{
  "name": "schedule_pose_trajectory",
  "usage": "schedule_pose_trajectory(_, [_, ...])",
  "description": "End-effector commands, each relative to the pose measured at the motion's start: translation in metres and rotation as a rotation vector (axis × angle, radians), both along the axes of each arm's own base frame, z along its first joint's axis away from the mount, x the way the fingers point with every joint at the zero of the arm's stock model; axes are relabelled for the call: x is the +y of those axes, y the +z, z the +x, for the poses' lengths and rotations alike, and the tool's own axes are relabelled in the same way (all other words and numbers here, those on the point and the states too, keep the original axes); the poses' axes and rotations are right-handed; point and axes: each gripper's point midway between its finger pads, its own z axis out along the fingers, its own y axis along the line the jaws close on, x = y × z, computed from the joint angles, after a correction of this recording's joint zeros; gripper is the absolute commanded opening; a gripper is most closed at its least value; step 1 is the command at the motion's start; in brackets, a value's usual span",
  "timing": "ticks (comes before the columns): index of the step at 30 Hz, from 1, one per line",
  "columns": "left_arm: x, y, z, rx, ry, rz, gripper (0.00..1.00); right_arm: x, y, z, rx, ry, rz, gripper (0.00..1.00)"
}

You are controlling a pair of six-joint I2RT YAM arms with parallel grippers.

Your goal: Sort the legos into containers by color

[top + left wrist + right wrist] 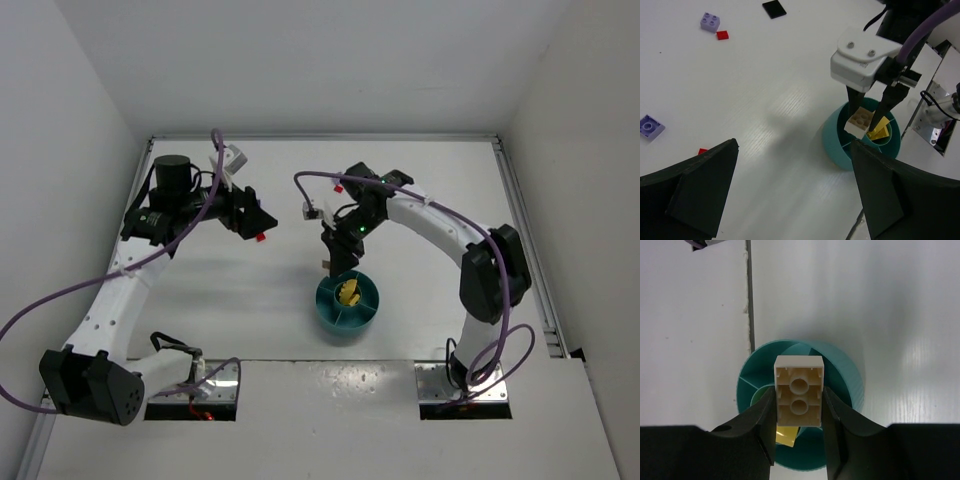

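White table (250, 300). Item: tan brick (799, 397), judged light, stiff and slick. It is pinched by its long sides in the right gripper (799, 405), with the teal dish (845, 375) directly beneath. Left gripper (794, 145) spread wide, empty.

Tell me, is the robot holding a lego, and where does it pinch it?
Yes. The right gripper pinches a pale tan brick by its two long sides, above the teal dish. The left gripper is open and empty.
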Motion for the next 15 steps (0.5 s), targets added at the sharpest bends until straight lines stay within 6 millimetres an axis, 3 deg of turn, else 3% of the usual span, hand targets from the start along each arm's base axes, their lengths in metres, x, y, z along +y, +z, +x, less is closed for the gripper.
schedule_pose_trajectory(1, [0.0025,0.0134,-0.0033,-0.065,-0.008,-0.011,1.00,0.0095,-0.0073,-0.0023,0.003,0.027,-0.016,0.08])
schedule_pose_trajectory(10, [0.0046,0.0090,-0.0069,-0.070,-0.006,0.004,1.00,0.0094,-0.0140,-0.0064,-0.001,0.040,-0.054,0.10])
schedule_pose_trajectory(15, [0.0046,0.0090,-0.0069,-0.070,-0.006,0.004,1.00,0.0044,-0.0163,-0.0078,-0.001,0.043,-0.080,0.22])
